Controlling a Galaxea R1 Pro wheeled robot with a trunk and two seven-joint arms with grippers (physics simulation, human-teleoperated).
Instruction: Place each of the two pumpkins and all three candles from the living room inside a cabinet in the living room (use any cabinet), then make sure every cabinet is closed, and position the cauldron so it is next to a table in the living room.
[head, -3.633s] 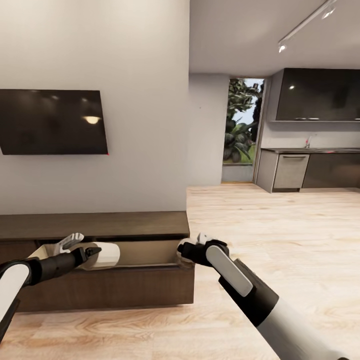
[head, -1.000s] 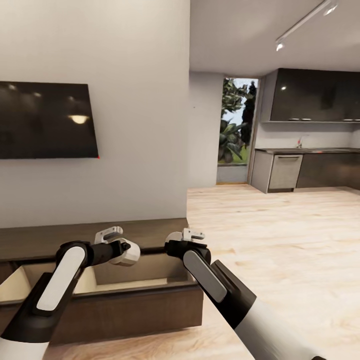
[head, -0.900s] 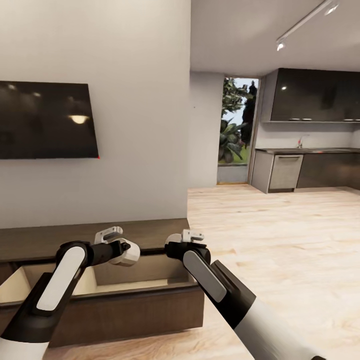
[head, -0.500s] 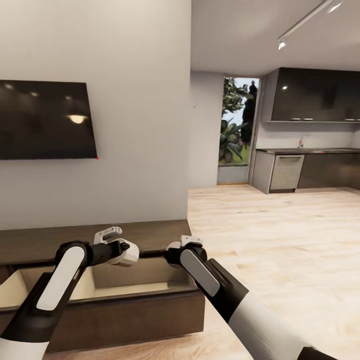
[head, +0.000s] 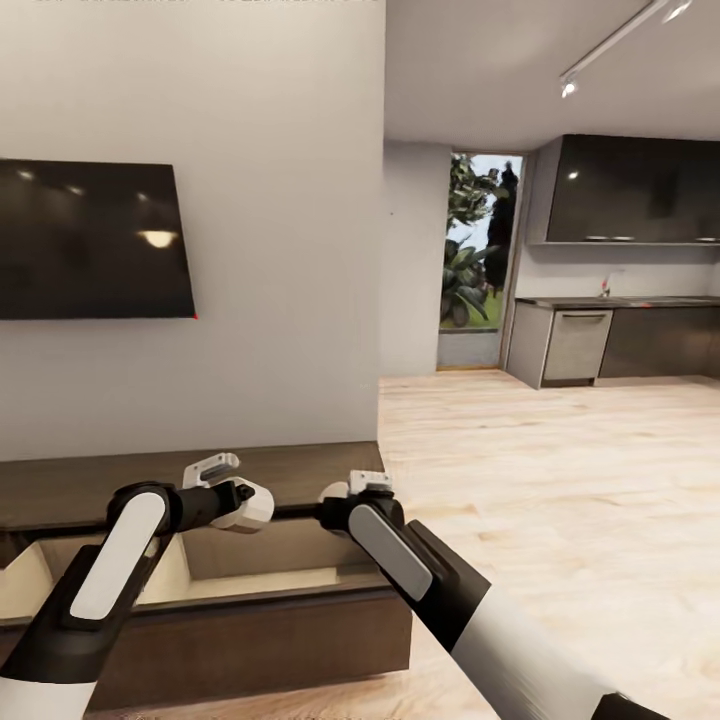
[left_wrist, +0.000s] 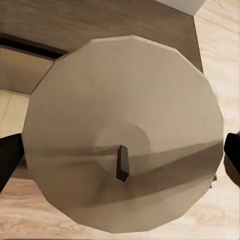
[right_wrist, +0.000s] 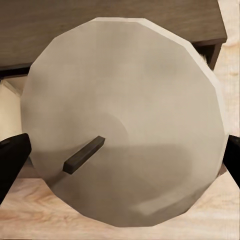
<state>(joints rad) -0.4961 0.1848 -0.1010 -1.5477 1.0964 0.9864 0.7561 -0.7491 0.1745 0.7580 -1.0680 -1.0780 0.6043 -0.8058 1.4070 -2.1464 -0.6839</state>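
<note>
**Living room, TV wall: two candles held over an open drawer**

Cabinet (head: 200, 470): long, low, dark brown wood, set against the grey wall; top bare; one drawer (head: 260, 585) pulled out, pale wood inside.
Left gripper (head: 232, 497): held above the open drawer; clamped on a candle (left_wrist: 122, 135), pale beige, seen end-on in the left wrist view with a short dark wick (left_wrist: 121, 162); dark fingertips (left_wrist: 9, 157) at either side of it.
Right gripper (head: 345, 497): just beside the left one, over the drawer's right part; clamped on a second candle (right_wrist: 125, 120), grey-tan, its wick (right_wrist: 84, 154) lying slantwise; dark fingertips (right_wrist: 11, 155) at both edges.
Television (head: 90, 240): black screen, wall-mounted above the cabinet.
Floor (head: 560, 470): light wood planks, running through to the kitchen.
Kitchen units (head: 620, 340): grey, against the far wall, dark upper cupboards above.
Doorway (head: 478, 260): glazed, green plants beyond.
Ceiling: track lights (head: 610, 50).
</note>
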